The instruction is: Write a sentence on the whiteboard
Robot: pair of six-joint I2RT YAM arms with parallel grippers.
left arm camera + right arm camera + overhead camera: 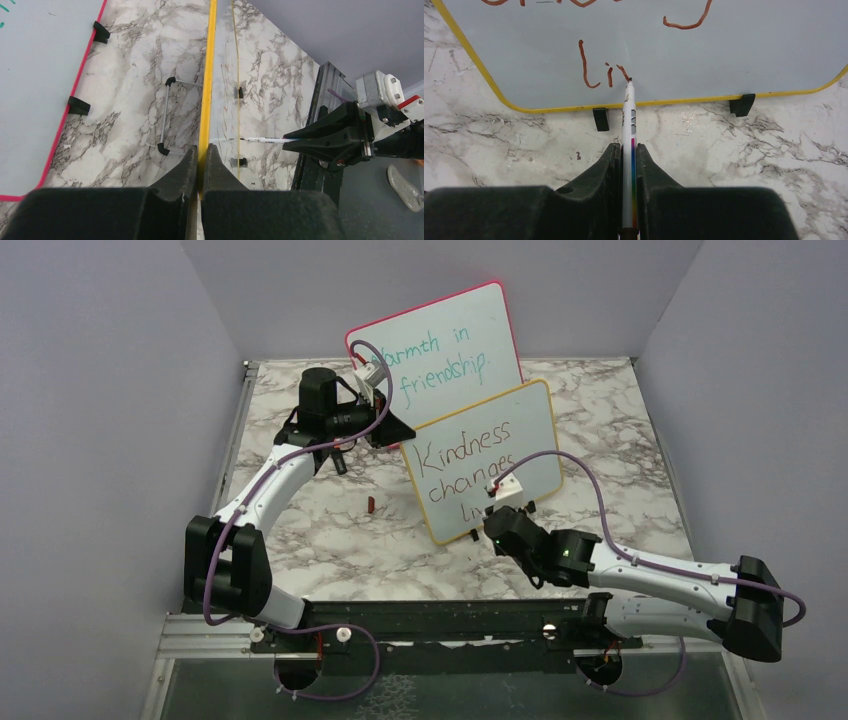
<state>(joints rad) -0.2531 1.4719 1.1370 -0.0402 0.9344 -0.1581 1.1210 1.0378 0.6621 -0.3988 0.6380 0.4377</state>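
Observation:
The yellow-framed whiteboard [535,440] stands upright at mid-table. Its reddish-brown sentence [465,455] reads "Kindness changes li" plus a started stroke. My left gripper [405,435] is shut on the board's upper left edge; in the left wrist view its jaws [201,150] pinch the yellow frame [207,75]. My right gripper [497,520] is shut on a white marker [629,115] with a rainbow stripe. The marker tip touches the board [724,55] just right of "li" [596,72], near the bottom edge. The marker [262,140] and the right gripper [300,140] also show in the left wrist view.
A pink-framed board [440,340] with teal writing leans behind the whiteboard, also in the left wrist view [40,75]. A small red cap [371,504] lies on the marble table left of the whiteboard. Black feet [601,119] hold the whiteboard's bottom edge. Walls enclose the table.

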